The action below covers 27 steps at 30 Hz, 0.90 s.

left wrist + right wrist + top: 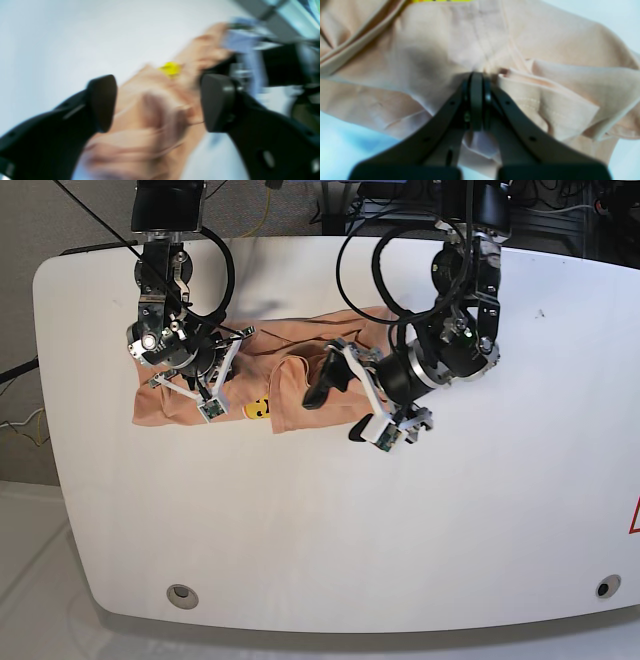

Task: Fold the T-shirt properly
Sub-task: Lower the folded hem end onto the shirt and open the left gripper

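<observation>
Between the left hand (160, 102)'s spread fingers the shirt (300, 370) lies bunched on the surface (320, 530), nothing held. Right hand (477, 100) is clenched on a fold of it. Looks barely started to me, cloth crumpled, every fold left to do

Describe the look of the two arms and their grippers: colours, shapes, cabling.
Both arms are black, with rounded joint housings and black cables looping from their upper links. The left gripper has matte black fingers ending in broad rounded pads. The right gripper has slim black fingers with small round holes along them. In the base view, white bracket pieces sit near both wrists.
</observation>
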{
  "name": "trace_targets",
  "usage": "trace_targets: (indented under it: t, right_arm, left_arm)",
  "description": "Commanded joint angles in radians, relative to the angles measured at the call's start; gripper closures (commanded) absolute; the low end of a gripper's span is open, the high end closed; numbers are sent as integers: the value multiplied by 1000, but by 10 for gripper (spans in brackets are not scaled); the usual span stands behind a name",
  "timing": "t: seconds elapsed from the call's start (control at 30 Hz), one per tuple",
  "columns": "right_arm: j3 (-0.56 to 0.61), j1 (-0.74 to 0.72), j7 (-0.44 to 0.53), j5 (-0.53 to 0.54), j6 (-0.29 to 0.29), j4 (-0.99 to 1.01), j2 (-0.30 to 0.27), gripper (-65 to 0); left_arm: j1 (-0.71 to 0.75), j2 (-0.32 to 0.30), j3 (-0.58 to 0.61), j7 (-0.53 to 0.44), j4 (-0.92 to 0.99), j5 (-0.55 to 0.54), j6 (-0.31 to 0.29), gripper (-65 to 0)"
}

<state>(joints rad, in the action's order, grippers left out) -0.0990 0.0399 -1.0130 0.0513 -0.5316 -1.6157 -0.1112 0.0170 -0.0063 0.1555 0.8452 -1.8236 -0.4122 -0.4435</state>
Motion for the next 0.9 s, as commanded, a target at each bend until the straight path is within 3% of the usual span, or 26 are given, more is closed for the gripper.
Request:
trace_targets:
  t: [0.0, 0.17, 0.2, 0.57, 0.87]
  right_arm:
    - [8, 22, -100, -26, -15, 33, 5, 0]
    - [8, 22, -100, -26, -15, 35, 5, 0]
    - [8, 22, -100, -26, -15, 35, 5, 0]
    - [8, 10, -99, -26, -15, 36, 5, 0]
    - [8, 10, -99, -26, -15, 36, 5, 0]
  left_arm:
    - [-5, -41, -24, -17, -20, -14, 1, -288]
    - [10, -76, -106, -16, -15, -9, 1, -14]
    - [22, -83, -122, -16, -15, -9, 1, 0]
    - [88, -114, -193, -19, -12, -9, -1, -26]
    - [117, -79, -193, -22, 3, -9, -1, -26]
